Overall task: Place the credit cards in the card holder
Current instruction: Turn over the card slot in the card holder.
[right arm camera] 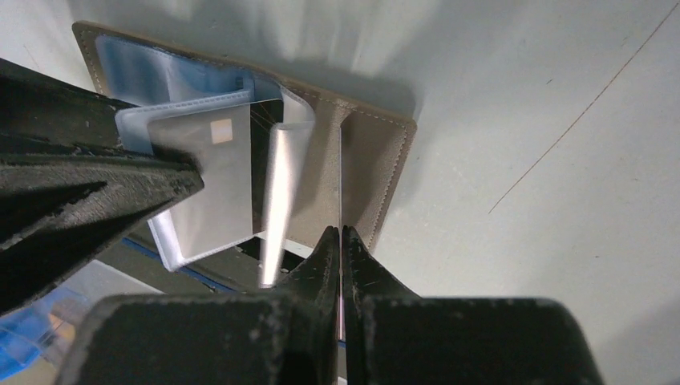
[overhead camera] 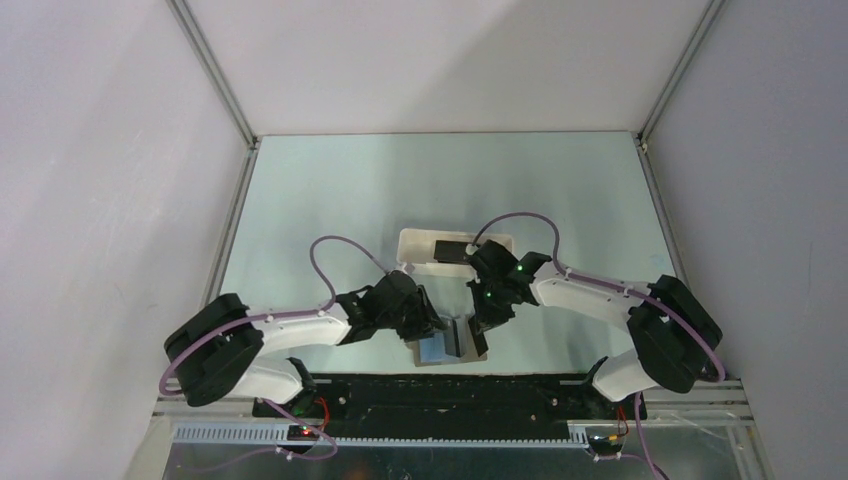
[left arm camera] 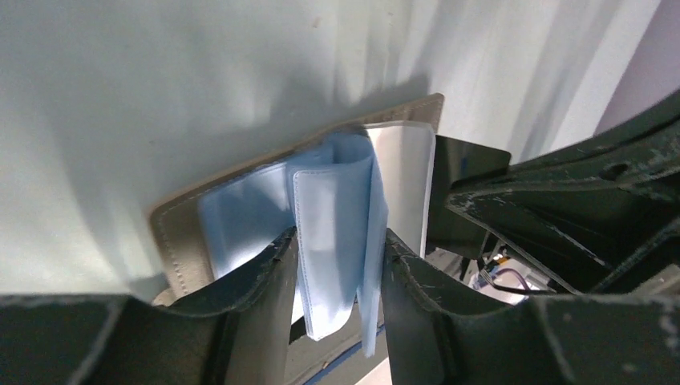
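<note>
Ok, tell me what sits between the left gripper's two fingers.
Pale blue plastic sleeves of the card holder stand in the gap between the fingers of the left gripper, as the left wrist view shows.

card holder [overhead camera: 437, 350]: one was in view.
credit cards [right arm camera: 215, 152]: three were counted, one in a sleeve, one in the tray, one edge-on.
clear sleeves [left arm camera: 333, 216]: several showed; the exact number could not be told.
white tray [overhead camera: 418, 246]: one.
robot arms [overhead camera: 300, 330]: two.
grippers: two, the left gripper [left arm camera: 337, 249] and the right gripper [right arm camera: 341, 237].
purple cables [overhead camera: 345, 245]: two.
</note>
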`<action>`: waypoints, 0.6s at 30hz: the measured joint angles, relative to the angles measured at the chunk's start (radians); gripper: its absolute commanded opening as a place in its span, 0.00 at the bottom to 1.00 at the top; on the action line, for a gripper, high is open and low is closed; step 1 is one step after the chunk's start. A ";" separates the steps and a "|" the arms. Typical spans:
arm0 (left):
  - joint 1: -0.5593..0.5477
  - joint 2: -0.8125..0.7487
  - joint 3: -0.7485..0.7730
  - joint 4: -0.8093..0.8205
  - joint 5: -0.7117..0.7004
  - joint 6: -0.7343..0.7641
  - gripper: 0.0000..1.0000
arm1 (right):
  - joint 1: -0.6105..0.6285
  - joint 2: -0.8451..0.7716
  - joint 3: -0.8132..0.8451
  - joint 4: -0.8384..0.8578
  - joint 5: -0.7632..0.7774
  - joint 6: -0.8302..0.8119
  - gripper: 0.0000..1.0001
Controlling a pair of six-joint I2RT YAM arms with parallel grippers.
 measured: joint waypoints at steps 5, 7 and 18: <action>-0.010 0.003 0.000 0.069 0.027 0.000 0.43 | -0.037 -0.026 -0.029 0.012 -0.042 0.003 0.00; -0.012 0.003 0.001 0.096 0.035 0.000 0.42 | -0.057 -0.045 -0.041 0.011 -0.061 0.003 0.00; -0.035 0.071 0.069 0.192 0.097 0.000 0.46 | -0.179 -0.241 -0.045 -0.037 -0.112 -0.001 0.00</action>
